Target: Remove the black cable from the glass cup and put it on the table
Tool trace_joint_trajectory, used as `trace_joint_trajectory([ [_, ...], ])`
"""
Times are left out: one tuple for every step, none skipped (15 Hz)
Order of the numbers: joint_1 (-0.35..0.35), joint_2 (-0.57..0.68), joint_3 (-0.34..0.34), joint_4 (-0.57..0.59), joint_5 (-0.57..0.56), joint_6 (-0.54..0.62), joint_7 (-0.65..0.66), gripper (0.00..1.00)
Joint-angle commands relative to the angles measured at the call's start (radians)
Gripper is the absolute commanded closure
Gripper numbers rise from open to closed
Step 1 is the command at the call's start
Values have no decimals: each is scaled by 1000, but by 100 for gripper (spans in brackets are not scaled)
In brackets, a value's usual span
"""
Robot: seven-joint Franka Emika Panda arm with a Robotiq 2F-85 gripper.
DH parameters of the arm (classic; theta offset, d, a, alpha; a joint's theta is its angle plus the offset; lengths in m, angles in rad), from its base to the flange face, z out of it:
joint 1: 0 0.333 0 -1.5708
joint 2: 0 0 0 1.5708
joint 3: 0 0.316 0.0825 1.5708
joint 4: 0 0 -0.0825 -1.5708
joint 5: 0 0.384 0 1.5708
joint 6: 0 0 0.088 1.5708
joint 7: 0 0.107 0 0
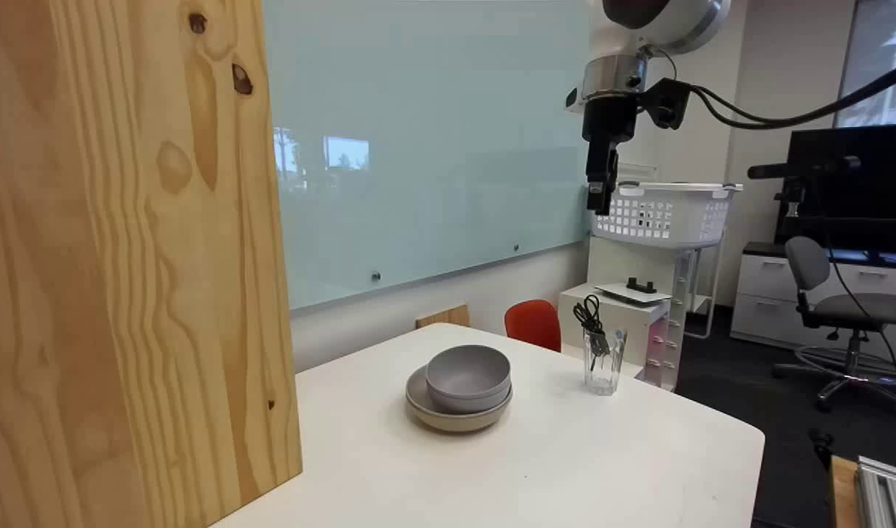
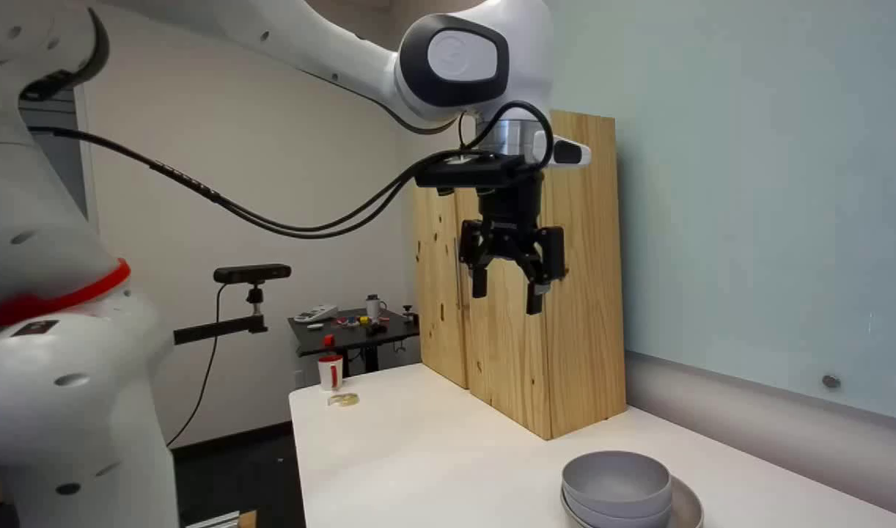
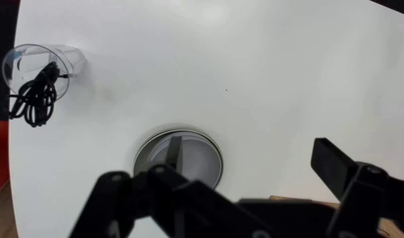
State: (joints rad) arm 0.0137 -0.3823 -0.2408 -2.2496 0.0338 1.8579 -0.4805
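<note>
Black cable point(image 3: 39, 96) sits bundled in the glass point(image 1: 603, 372), loops sticking out the top. Your gripper point(image 2: 507, 294) hangs high over the table point(image 1: 565, 458), jaws spread, holding nothing. Reaching looks like your step; next, centre over those loops and lower around them.

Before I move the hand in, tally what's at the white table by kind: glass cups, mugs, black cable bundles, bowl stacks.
Glass cup: 1
Black cable bundle, partly inside the glass: 1
Mug, red and white: 1
Bowl stack, nested count unclear: 1
Total: 4
</note>
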Motion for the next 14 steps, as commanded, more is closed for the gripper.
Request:
trace_joint_trajectory([
  [-21,2,18,2,7,-3,-6,0],
  [-21,2,18,2,7,-3,-6,0],
  [-21,2,18,2,7,-3,-6,0],
  [-21,2,18,2,7,-3,-6,0],
  [-21,2,18,2,7,-3,-6,0],
  [-21,2,18,2,7,-3,-6,0],
  [-21,2,18,2,7,-3,-6,0],
  [-21,2,18,2,7,-3,-6,0],
  [-25,6,21,4,6,6,10,0],
  [-35,12,28,3,0,41,45,0],
  [-49,12,34,-8,3,122,100,0],
  [-59,17,38,-8,1,167,135,0],
  [-69,25,40,-6,-2,216,165,0],
  [-80,35,40,-7,-1,273,203,0],
])
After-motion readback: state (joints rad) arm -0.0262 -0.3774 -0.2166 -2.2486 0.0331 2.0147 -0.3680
